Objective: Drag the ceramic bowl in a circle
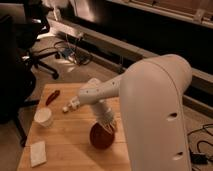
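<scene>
Clenched jaws mark the gripper (108, 126), which reaches down at the far right edge of the bowl (98, 141). Its tips meet the rim there and seem to pinch it, though the exact contact is hard to make out. A hold on the rim rather than on the body makes sense for dragging, though the bowl is now lifted off the table (65, 159) instead of sliding on its base. The bowl is glossy reddish-brown with a darker inside. It hangs tilted above the middle of the wooden top, towards the front edge, partly tucked under the robot's big white arm (155, 115), which fills the right side of the view and bends down over it. To the left, well apart from the bowl, stands a small white cup (44, 116). Beyond the cup lies a red object (52, 96), and a small pale item (69, 106) rests just beside the arm's wrist. A white pad (37, 152) lies flat near the front left corner. The bowl's place gives it open wood on its left and front, which I judge is roughly the room a circular sweep needs. The small pale item looks like the nearest thing a wide loop could knock, so the circle probably has to be kept tight.
</scene>
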